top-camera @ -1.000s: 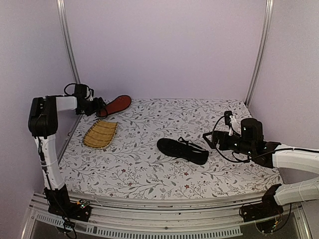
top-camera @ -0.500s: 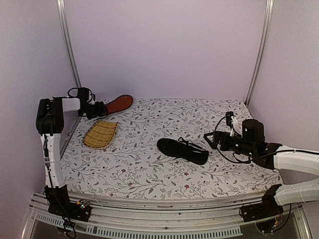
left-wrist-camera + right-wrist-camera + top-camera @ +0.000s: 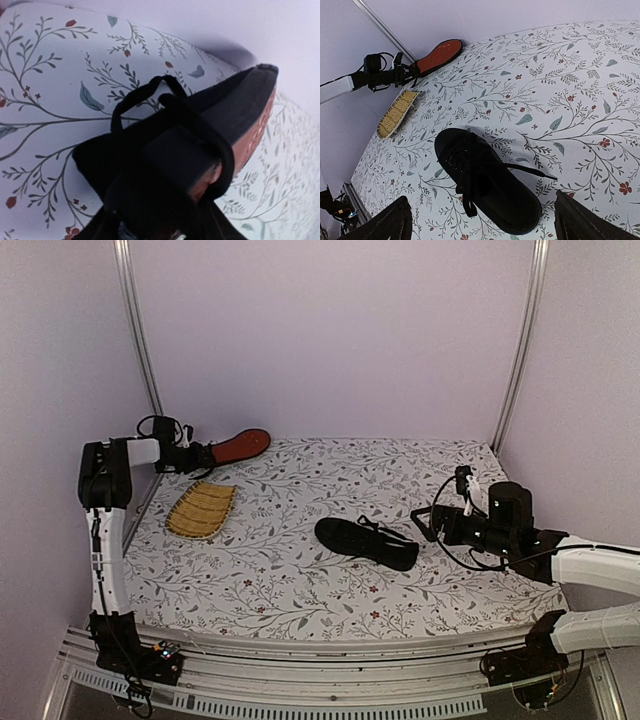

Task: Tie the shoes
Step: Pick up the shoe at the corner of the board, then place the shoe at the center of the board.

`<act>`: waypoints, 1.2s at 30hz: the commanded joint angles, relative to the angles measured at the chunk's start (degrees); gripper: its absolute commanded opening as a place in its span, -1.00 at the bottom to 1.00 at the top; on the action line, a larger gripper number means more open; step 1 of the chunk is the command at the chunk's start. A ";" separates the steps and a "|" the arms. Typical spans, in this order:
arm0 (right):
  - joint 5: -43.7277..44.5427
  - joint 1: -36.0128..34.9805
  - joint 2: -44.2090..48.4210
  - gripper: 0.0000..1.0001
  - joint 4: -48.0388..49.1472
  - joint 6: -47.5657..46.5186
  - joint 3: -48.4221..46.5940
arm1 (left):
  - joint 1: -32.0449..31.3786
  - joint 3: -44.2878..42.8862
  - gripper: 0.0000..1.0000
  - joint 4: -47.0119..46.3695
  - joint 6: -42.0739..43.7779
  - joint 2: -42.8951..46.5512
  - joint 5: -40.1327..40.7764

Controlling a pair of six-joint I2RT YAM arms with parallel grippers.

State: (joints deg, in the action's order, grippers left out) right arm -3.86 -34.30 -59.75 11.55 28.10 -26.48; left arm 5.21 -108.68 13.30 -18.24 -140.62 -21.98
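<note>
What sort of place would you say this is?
Probably a robot test cell: plain lilac walls, metal corner posts, a floral-covered table, and left arm and right arm bolted at its near rail.

The black low-top canvas shoe (image 3: 365,542), centre, has black laces. The second black canvas shoe (image 3: 240,445), far left, shows a reddish-orange sole. The yellow woven slatted mat (image 3: 201,510) is straw-toned. The bench (image 3: 300,590) is white, printed with grey-green sprigs and red blossoms.

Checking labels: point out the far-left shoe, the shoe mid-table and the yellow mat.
far-left shoe (image 3: 243,445): top view, on its orange sole.
shoe mid-table (image 3: 482,177): right wrist view, middle of the laced upper.
yellow mat (image 3: 201,510): top view, middle of the slats.
</note>
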 commanded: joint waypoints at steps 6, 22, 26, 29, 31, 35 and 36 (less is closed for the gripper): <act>-1.87 0.29 -0.59 0.98 1.38 0.59 0.20 | -1.74 12.79 -0.79 -10.78 3.38 10.64 -0.95; -5.50 0.29 -0.65 0.98 2.37 0.04 0.77 | -25.74 47.84 -1.00 -20.99 21.89 47.51 33.77; -6.87 0.29 -1.71 0.98 3.23 -0.05 0.66 | -35.83 55.57 -1.00 -15.86 20.59 55.53 42.29; -8.18 0.29 -2.76 0.98 4.38 0.03 0.57 | -44.55 59.50 -1.00 -10.32 17.42 59.65 50.11; -9.31 0.29 -3.48 0.98 5.33 0.19 0.62 | -50.26 60.63 -1.00 -4.36 13.36 60.36 55.55; -11.18 0.29 -4.83 0.98 7.12 0.70 0.63 | -59.64 61.38 -1.00 9.57 3.19 60.07 63.65; -11.58 0.29 -5.22 0.98 7.68 0.92 0.76 | -62.20 61.35 -1.00 11.89 1.15 59.73 64.94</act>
State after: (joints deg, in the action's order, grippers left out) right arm -12.75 -34.30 -63.88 15.53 28.36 -26.24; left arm -50.24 -47.70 12.14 -6.35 -81.91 31.48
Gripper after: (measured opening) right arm 0.988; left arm 0.188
